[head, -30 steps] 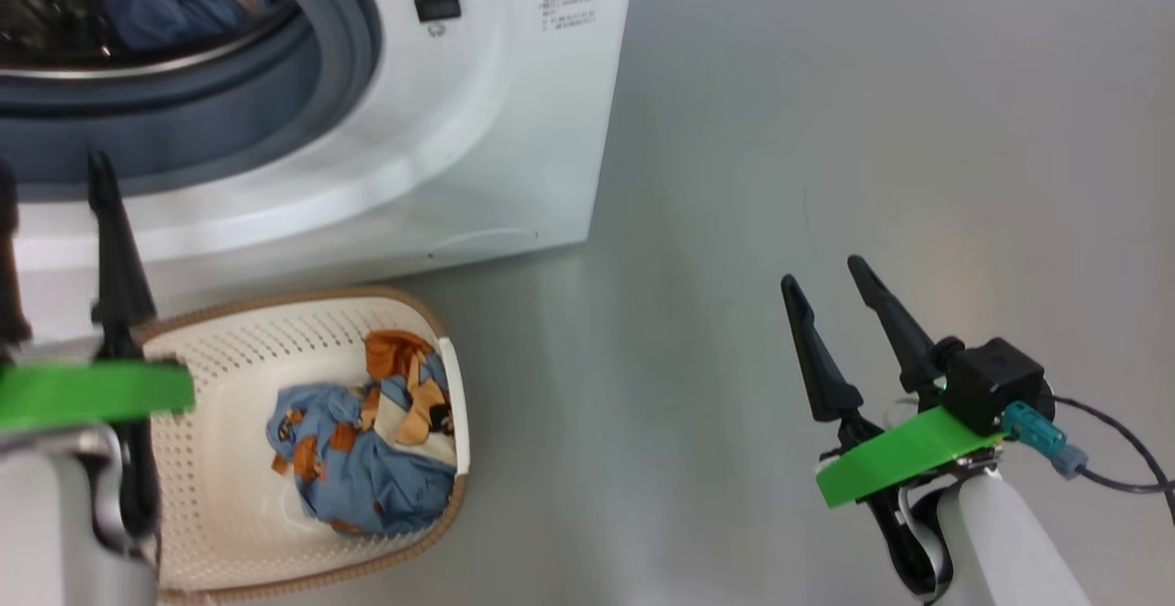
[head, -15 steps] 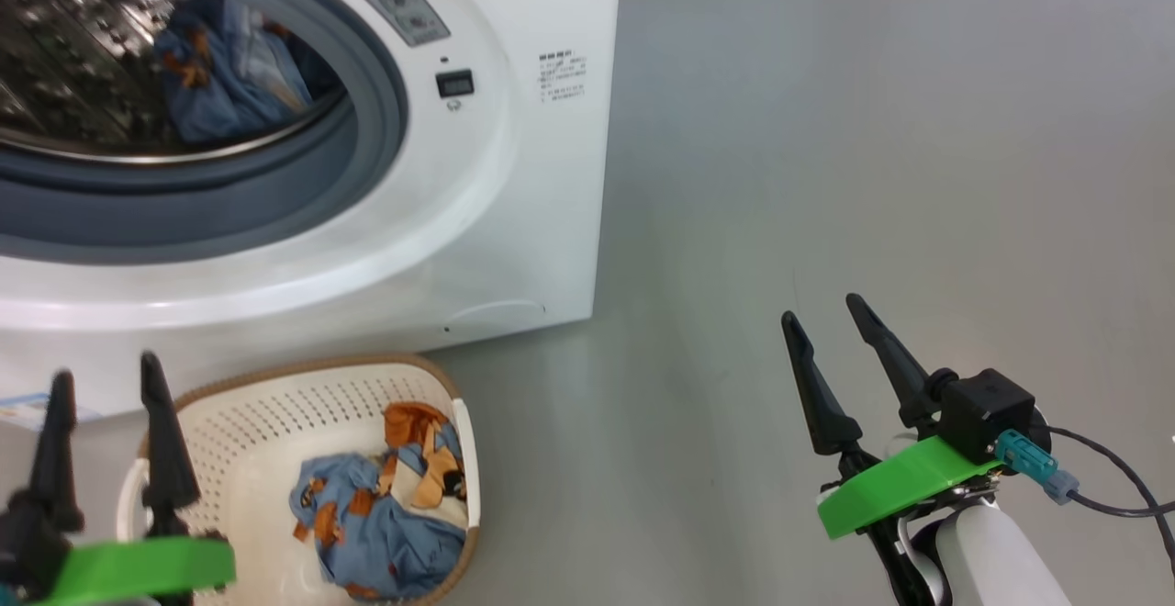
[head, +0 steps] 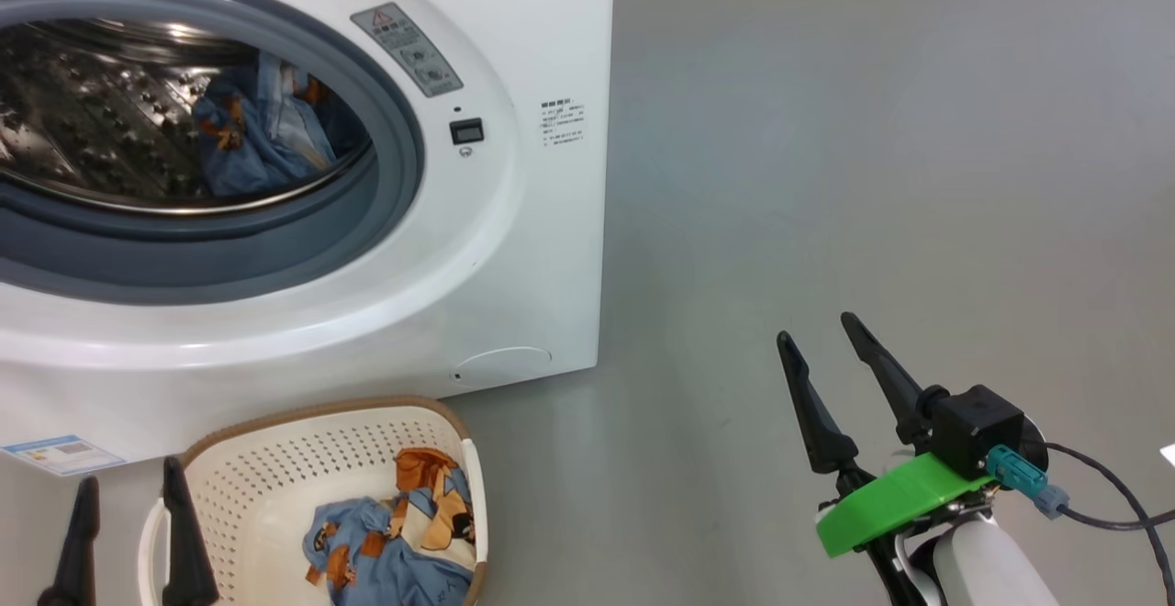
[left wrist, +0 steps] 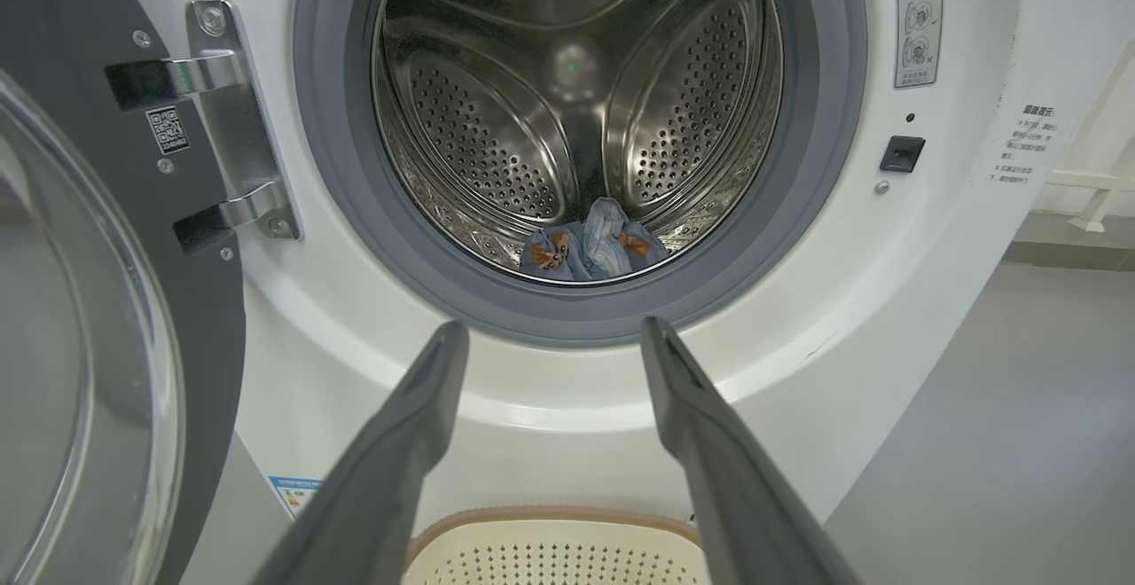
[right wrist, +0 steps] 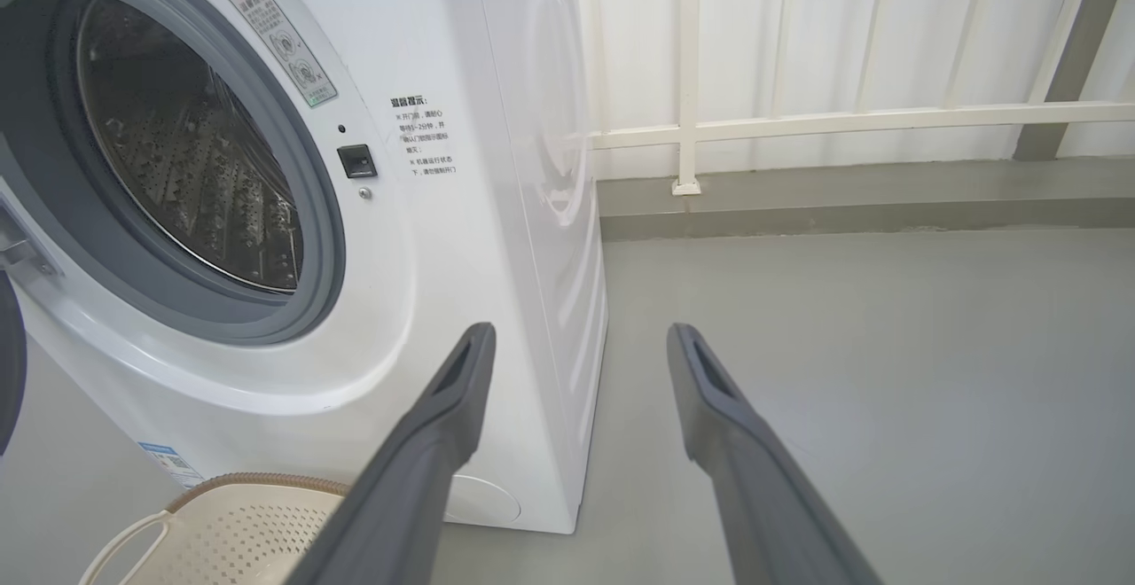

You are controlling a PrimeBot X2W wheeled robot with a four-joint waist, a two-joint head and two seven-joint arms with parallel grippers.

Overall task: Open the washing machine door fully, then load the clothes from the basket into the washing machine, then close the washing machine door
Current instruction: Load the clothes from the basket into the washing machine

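Lying crumpled in basket [head: 275, 464] at near left, before washing machine [head: 514, 248]: clothes [head: 395, 546], soft, light, floppy; pinch raised fold atop bundle. One garment [head: 262, 129] in drum [head: 92, 129]. Both spread, empty: left gripper [head: 128, 473], right gripper [head: 814, 328].

You see the big white front-loading washing machine [head: 514, 248] with its round black-rimmed glass door [left wrist: 97, 301] swung wide open. One light blue, orange-printed garment [head: 257, 133] lies in the steel drum [left wrist: 479, 124]. More blue printed clothes [head: 395, 546] sit bunched in the cream perforated plastic basket [head: 312, 409] just in front of the machine.
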